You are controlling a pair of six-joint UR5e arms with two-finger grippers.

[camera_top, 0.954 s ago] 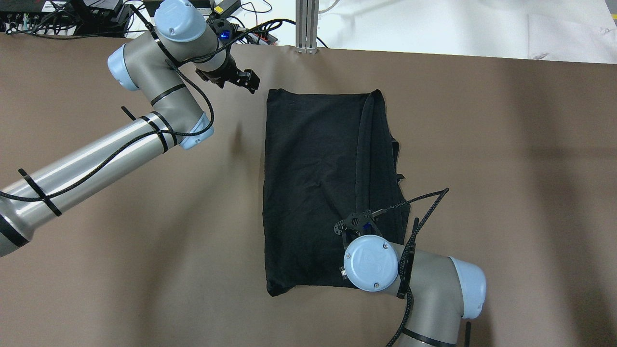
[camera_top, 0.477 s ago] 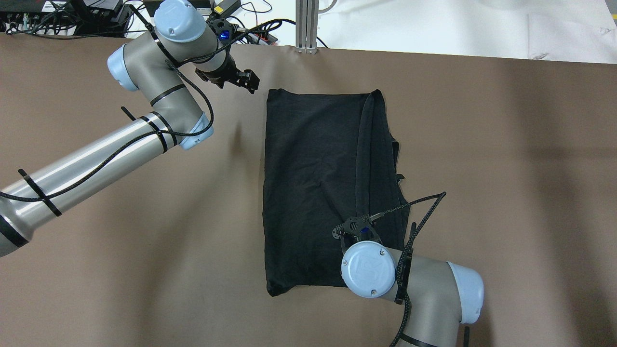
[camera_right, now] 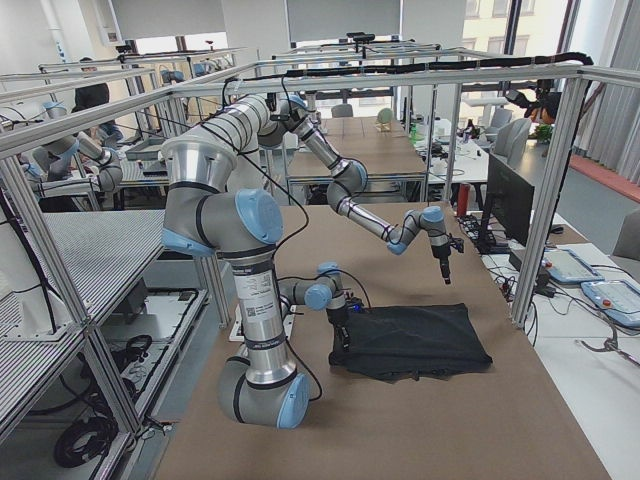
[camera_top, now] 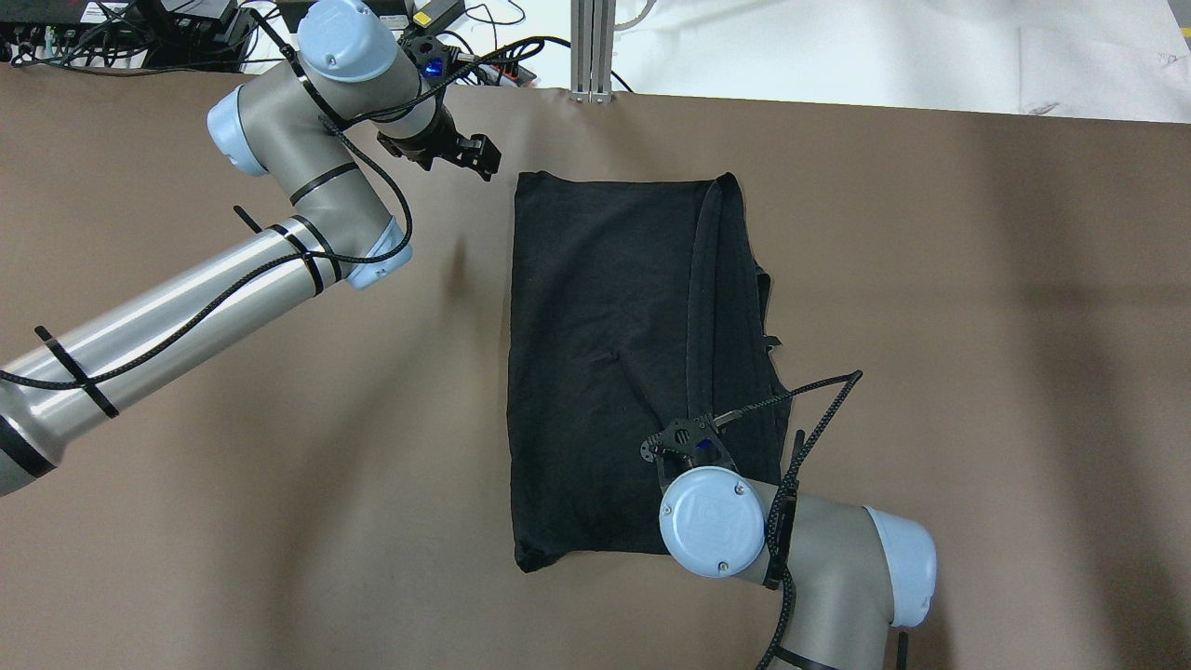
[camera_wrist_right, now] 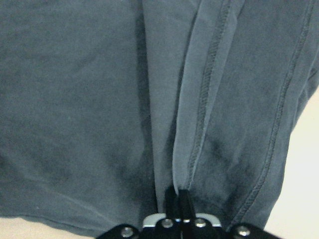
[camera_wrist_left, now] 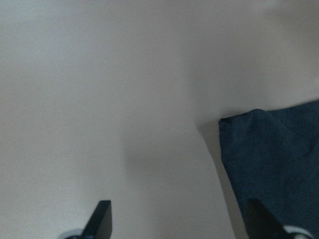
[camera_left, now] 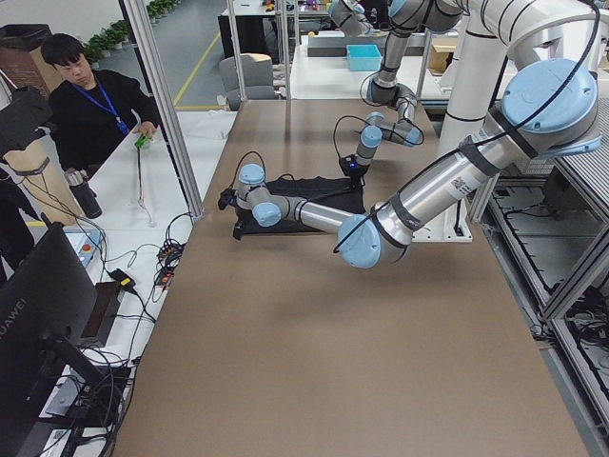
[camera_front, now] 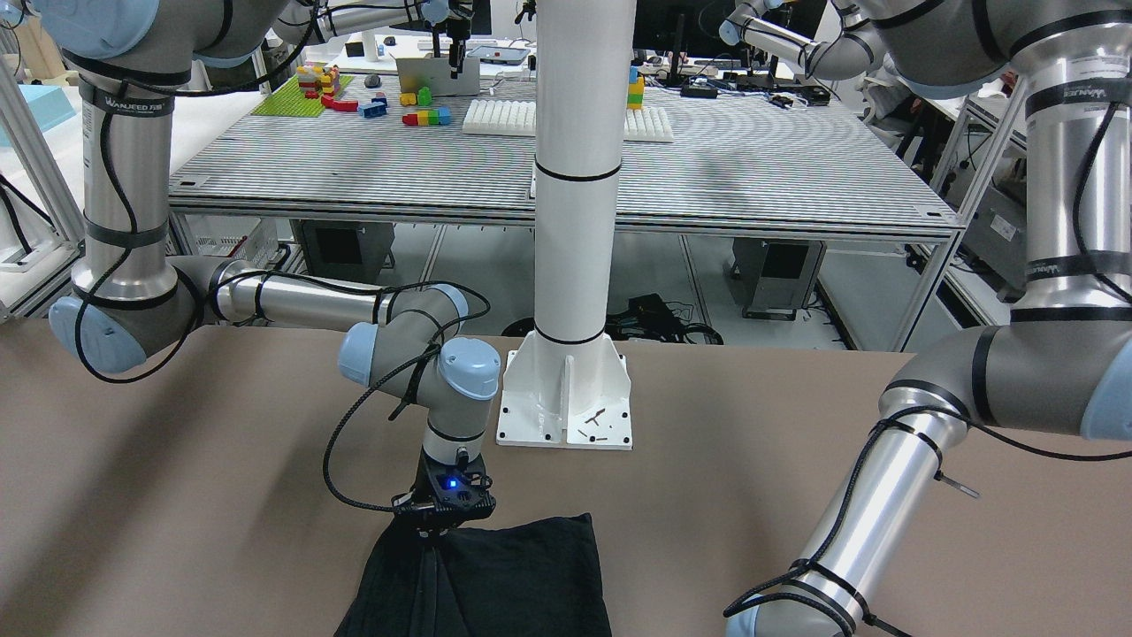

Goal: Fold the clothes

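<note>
Black garment (camera_top: 595, 354) flat on brown table (camera_top: 279, 484); right gripper (camera_wrist_right: 178, 195) jaws pinching hem (camera_wrist_right: 200, 124); left gripper (camera_wrist_left: 178, 211) jaws wide, beside corner.

Robotics lab: aluminium framing (camera_right: 400, 78), slatted workbench (camera_front: 752, 168), monitor (camera_left: 48, 309).

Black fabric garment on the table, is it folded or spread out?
Folded: the black fabric garment lies as a compact rectangle, one hemmed edge lapped lengthwise across its top.
</note>
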